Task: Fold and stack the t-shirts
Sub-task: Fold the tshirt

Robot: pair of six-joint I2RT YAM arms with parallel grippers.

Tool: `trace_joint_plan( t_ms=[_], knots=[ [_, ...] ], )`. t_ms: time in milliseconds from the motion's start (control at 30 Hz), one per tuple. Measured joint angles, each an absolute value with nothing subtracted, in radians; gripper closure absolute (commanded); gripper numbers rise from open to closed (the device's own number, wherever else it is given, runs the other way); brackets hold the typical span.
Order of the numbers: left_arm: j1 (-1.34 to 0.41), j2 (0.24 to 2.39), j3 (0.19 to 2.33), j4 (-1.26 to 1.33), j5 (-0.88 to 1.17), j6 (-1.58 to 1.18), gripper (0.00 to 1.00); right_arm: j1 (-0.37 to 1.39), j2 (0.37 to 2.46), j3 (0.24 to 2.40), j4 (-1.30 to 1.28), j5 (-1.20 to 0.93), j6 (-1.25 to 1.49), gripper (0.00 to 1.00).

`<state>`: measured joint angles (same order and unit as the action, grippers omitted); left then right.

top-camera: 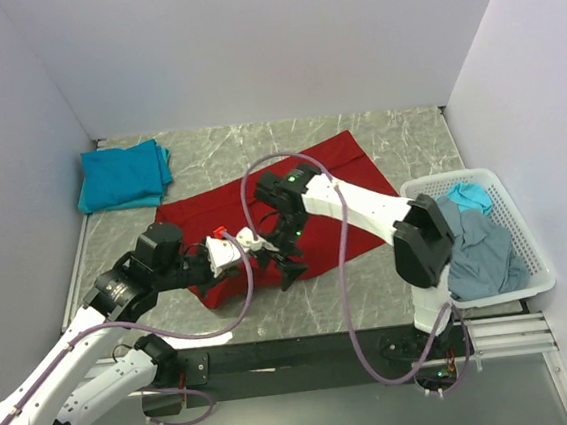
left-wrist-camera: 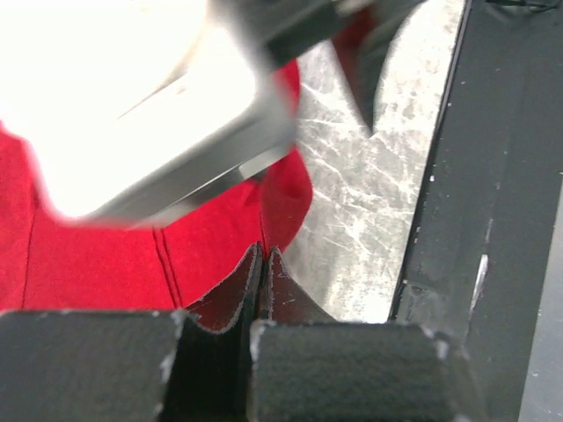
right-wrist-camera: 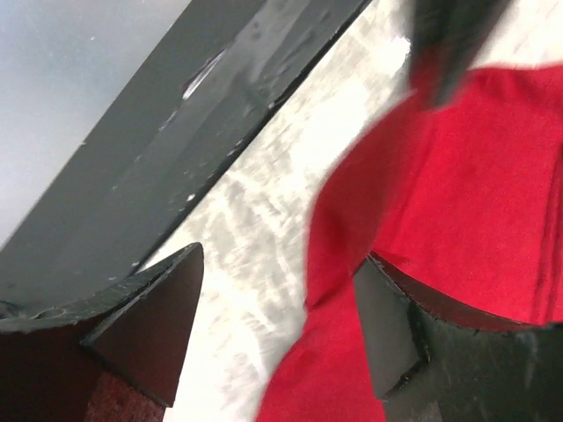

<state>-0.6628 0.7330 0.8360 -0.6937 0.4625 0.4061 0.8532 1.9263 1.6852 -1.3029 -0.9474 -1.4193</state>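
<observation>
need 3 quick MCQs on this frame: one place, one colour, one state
1. Where is the folded teal t-shirts pile? A) far-left corner of the table B) near edge C) centre
2. Colour of the spread-out t-shirt? A) teal B) red C) grey-blue
3. The right gripper is: A) shut on cloth B) open C) out of view
Answers: 1 A, it lies where the back and left walls meet; 2 B, its cloth is bright red; 3 B, the wrist view shows its fingers wide apart.
</observation>
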Motion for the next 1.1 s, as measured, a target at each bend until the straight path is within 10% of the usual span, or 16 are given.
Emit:
trace_joint_plan(
  t_ms=[733,1100],
  knots=[
    [-0.663,0.722,0.812,-0.621,0.374,0.381,1.00,1.065,1.600,1.312,-0.993,-0.851,-1.059,0.27],
    [-0.663,0.670,0.708,-0.575,0.372,0.424,1.00,0.780,1.455,1.302,-0.839,-0.784,-0.935,0.27]
  ],
)
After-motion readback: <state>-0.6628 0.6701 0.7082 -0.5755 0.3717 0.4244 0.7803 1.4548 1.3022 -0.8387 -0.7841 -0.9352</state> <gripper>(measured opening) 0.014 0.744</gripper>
